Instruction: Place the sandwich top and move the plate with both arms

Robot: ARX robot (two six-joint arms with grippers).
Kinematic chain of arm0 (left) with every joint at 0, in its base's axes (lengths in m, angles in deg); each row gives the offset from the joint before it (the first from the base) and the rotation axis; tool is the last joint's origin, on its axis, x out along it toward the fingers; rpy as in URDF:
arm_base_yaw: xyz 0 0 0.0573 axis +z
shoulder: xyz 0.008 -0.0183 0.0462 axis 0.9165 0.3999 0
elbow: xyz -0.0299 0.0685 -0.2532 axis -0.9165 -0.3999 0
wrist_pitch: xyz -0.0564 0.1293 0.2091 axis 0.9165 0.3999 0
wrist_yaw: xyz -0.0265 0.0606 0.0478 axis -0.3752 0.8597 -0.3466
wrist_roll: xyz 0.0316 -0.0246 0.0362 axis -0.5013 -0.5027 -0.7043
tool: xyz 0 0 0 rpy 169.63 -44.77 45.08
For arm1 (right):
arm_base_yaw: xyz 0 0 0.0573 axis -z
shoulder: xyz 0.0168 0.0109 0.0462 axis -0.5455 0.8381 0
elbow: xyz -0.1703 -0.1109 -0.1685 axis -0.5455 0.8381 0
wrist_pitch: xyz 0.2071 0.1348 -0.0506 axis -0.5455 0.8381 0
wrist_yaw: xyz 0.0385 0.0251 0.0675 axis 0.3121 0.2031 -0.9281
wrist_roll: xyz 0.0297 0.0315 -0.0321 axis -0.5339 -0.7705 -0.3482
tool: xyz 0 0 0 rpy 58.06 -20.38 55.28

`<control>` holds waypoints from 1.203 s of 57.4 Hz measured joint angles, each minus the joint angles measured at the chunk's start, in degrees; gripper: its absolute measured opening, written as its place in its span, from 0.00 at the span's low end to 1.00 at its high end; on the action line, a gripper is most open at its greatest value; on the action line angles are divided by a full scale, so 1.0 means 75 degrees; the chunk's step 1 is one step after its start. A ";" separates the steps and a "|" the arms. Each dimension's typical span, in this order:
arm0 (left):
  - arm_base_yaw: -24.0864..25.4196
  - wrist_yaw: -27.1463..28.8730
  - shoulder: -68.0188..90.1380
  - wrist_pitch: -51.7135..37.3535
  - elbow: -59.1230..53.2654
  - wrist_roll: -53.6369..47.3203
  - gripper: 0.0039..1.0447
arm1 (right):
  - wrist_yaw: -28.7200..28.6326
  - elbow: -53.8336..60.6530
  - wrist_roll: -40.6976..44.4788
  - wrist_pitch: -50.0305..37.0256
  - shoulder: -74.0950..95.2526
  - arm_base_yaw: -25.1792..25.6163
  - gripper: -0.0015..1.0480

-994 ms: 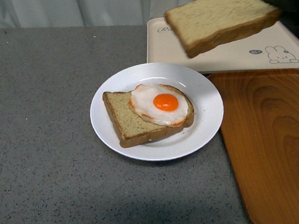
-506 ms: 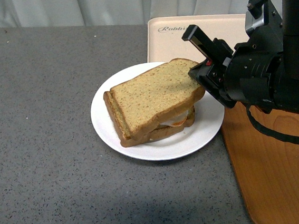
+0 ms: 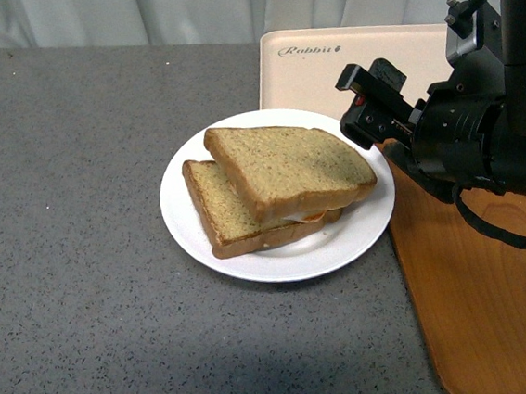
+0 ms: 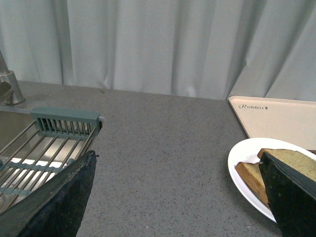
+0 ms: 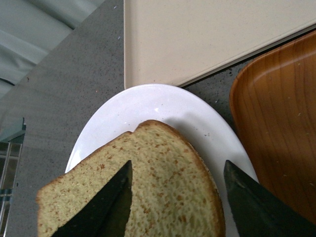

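Note:
The sandwich top (image 3: 288,165) lies on the fried egg and the bottom slice (image 3: 220,210) on the white plate (image 3: 179,214), skewed to the right. Only a sliver of egg (image 3: 308,217) shows. My right gripper (image 3: 358,104) is open, just right of the slice at the plate's far right rim. In the right wrist view the right gripper (image 5: 177,165) hovers open over the slice (image 5: 163,182) and plate (image 5: 148,103). My left gripper (image 4: 177,157) is open and empty over the grey counter, left of the plate (image 4: 242,153); the sandwich top (image 4: 291,160) shows beside one finger.
A beige rabbit-printed tray (image 3: 316,66) lies behind the plate. An orange-brown wooden tray (image 3: 494,277) lies to its right, under my right arm. A sink with a green-grey rack (image 4: 39,143) is at the far left. Curtains hang along the counter's back edge.
My right gripper brought the bread slice down from above the beige tray onto the egg, let go of it and drew back slightly to the right. The slice now lies flat.

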 joint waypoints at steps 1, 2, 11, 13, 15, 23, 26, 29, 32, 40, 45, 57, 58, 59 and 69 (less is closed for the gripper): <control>0.0000 0.0000 0.0000 0.0000 0.0000 0.0000 0.94 | 0.0006 -0.0003 0.0026 0.0029 -0.0009 0.0015 0.62; 0.0000 0.0000 0.0000 0.0000 0.0000 0.0000 0.94 | 0.0009 -0.0003 0.0038 0.0061 -0.0020 0.0032 0.65; 0.0000 0.0003 0.0000 0.0000 0.0000 0.0000 0.94 | 0.0175 -0.0003 0.0420 0.0254 -0.0475 0.0329 0.93; 0.0000 0.0000 0.0000 0.0000 0.0000 0.0000 0.94 | 0.0166 -0.0003 0.0490 0.0318 -0.0632 0.0420 0.91; 0.0000 0.0000 0.0000 0.0000 0.0000 0.0000 0.94 | 0.0143 0.0009 0.0574 0.0338 -0.0749 0.0495 0.91; 0.0000 0.0000 0.0000 0.0000 0.0000 0.0000 0.94 | 0.1262 0.0597 0.1784 -0.1408 -0.0965 0.0801 0.82; 0.0000 -0.0003 -0.0003 0.0000 0.0000 -0.0003 0.94 | 0.1545 0.1376 0.3165 -0.3080 -0.1093 0.1169 0.72; 0.0000 0.0015 0.0000 0.0000 0.0000 0.0000 0.94 | 0.1189 0.2358 0.4575 -0.3926 -0.1845 0.1789 0.60; 0.0000 0.0009 0.0000 0.0000 0.0000 0.0000 0.94 | 0.0618 0.3133 0.5260 -0.3430 -0.3165 0.2471 0.48; 0.0000 -0.0006 -0.0003 0.0000 0.0000 -0.0003 0.94 | 0.0501 0.4575 0.5747 -0.1903 -0.5989 0.2789 0.25; 0.0000 0.0000 0.0000 0.0000 0.0000 0.0000 0.94 | 0.0449 0.5251 0.5852 -0.0070 -0.8102 0.2786 0.11; 0.0000 0.0023 -0.0003 0.0000 0.0000 0.0000 0.94 | 0.0420 0.5374 0.5963 0.5292 -1.4201 0.2777 0.01; 0.0000 0.0023 -0.0003 0.0000 0.0000 0.0000 0.94 | 0.0420 0.5374 0.5965 0.5511 -1.4507 0.2777 0.01; 0.0000 0.0015 -0.0006 0.0000 0.0000 -0.0003 0.94 | 0.0425 0.5374 0.5965 0.5584 -1.4621 0.2777 0.01; 0.0000 0.0003 -0.0006 0.0000 0.0000 0.0000 0.94 | 0.0434 0.5374 0.5965 0.5732 -1.5049 0.2777 0.01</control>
